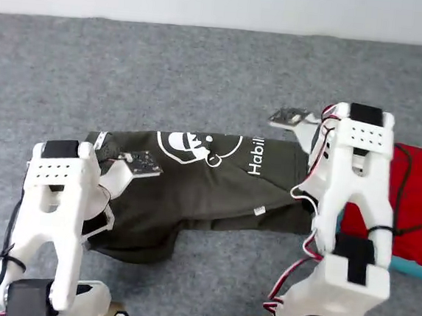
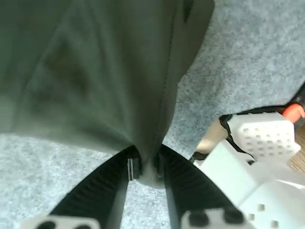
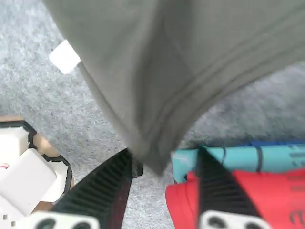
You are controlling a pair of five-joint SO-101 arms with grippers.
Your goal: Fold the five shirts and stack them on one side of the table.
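Here, a dark olive shirt (image 1: 215,192) lies stretched across the grey worktop (image 1: 203,76) between the 2 arms, its white printed design facing up. The left hand (image 2: 147,164) is clenched on the shirt's edge, with a fold of fabric pinched tight between its 2 black fingers (image 2: 114,183). At the other end, the right hand (image 3: 164,160) is released: its fingers (image 3: 116,179) stand apart, and a corner of the olive cloth hangs down between them, close to one finger and clear of the other. A small white tag (image 3: 64,56) sticks out from the shirt's hem. Just beside the right arm, at the worktop's edge, a red shirt (image 1: 414,198) rests on a teal shirt (image 1: 415,270).
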